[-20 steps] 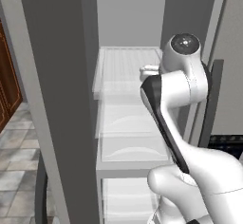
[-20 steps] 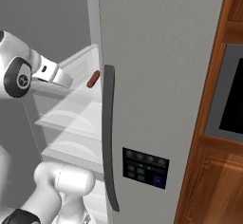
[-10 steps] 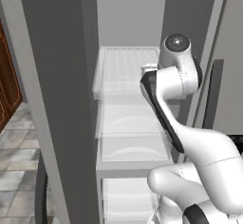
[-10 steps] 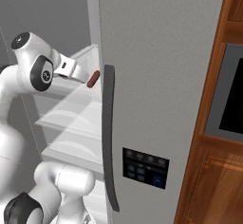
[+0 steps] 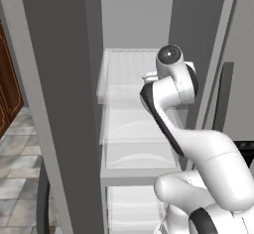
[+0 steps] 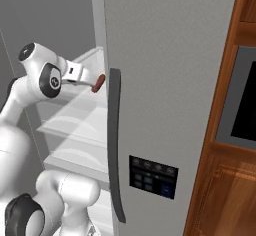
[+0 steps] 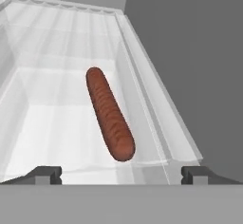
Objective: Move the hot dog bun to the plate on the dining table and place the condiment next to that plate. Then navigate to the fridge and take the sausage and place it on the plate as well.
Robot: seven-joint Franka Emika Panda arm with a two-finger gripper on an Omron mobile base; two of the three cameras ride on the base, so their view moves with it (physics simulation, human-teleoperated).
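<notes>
Showing the fridge (image 5: 59,104) with its door swung open, white translucent shelves (image 5: 134,124) stacked inside and a long dark vertical handle (image 6: 114,145) on the closed grey door beside. Lying on the upper shelf (image 7: 61,123), the sausage (image 7: 109,114): dark reddish-brown, ribbed along its length, long axis running from the near end close to the shelf's front lip away toward the back wall, slanting slightly to the left in the hand view. Resting nearer the shelf's right-hand rail than its left, apparently flat on the surface. Reaching into the shelf bay, the gripper (image 7: 121,174), jaws spread wide and holding nothing, fingertips (image 7: 45,174) set apart on either side of the sausage's near end and short of touching it. Seen from the right base view, the sausage (image 6: 98,83) partly hidden behind the door edge, just ahead of the white hand. Bearing a dark control panel (image 6: 152,176) with small lit buttons, the door front; markings too small to read. Flanking the fridge, reddish-brown wood cabinetry (image 6: 225,180) with a black oven window (image 6: 245,110)
</notes>
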